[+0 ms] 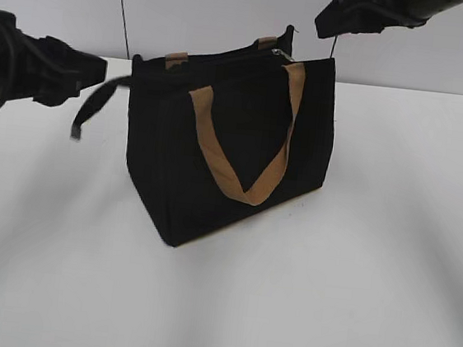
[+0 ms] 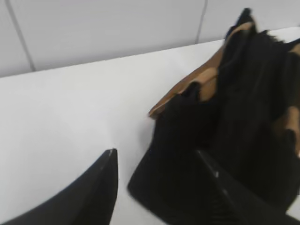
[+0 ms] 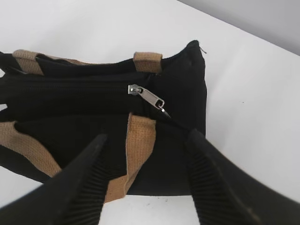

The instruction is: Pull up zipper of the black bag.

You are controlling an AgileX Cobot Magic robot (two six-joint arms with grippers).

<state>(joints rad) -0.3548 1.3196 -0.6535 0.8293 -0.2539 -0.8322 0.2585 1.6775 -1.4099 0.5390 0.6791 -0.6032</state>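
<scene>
While wide open, right end effector hovers w/o touching zipper.

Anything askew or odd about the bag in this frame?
Nothing damaged. The black bag stands upright on the white table. One tan strap handle droops down its front face. The zipper pull lies flat on the track, ungripped.

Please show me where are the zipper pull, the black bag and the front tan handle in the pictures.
zipper pull (image 3: 146,97): right wrist view, on the silver tab's middle.
black bag (image 1: 246,117): exterior view, on its black front panel.
front tan handle (image 1: 242,187): exterior view, on the low bend of the strap.
</scene>
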